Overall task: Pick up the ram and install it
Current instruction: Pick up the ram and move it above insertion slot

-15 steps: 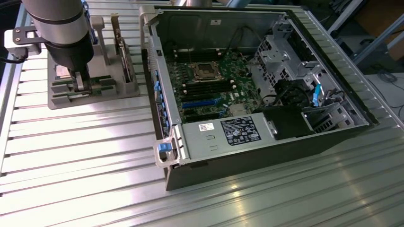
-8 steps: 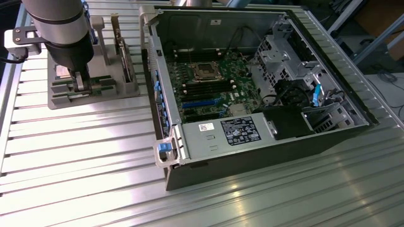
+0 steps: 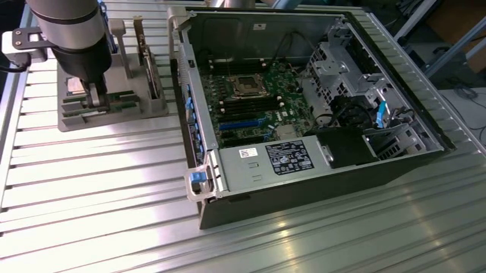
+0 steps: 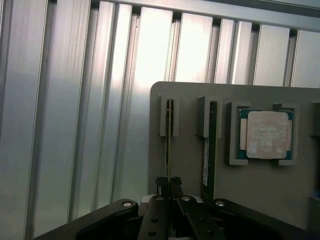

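Ram (image 4: 169, 145): stands on edge in its slot of the grey holder (image 4: 187, 160). The gripper (image 4: 169, 182) is down over it, fingertips clenched on the stick's thin edge.

Ram sticks counted: two. The second stick (image 4: 212, 145) sits in the next slot, just beside the first and untouched.

One processor chip (image 4: 267, 134) lies flat in its recess, past the second stick.

One open computer case (image 3: 304, 190) stands to the exterior view's right of the holder, with one motherboard (image 3: 251, 108) inside. A ribbed metal table (image 3: 99, 193) lies under all of it.
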Controlling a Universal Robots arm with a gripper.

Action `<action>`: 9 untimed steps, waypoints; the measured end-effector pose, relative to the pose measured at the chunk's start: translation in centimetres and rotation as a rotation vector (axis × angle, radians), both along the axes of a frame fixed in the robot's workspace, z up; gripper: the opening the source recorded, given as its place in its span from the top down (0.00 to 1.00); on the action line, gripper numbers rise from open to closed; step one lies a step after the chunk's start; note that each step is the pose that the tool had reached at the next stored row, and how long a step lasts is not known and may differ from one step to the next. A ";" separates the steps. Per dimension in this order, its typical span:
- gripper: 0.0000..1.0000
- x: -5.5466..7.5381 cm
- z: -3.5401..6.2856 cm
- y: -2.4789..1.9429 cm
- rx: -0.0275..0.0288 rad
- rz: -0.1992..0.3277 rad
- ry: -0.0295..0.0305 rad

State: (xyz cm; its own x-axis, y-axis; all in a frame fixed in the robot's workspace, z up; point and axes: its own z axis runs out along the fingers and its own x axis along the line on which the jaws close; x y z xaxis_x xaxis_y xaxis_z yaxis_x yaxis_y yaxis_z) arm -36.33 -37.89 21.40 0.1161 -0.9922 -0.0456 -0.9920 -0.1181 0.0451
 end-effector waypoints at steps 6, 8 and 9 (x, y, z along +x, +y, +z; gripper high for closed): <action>0.88 0.0 0.94 0.00 -0.0001 0.000 0.0000; 0.88 0.0 1.21 0.00 0.0001 0.000 -0.0002; 0.88 0.0 1.28 0.00 0.0001 0.000 -0.0001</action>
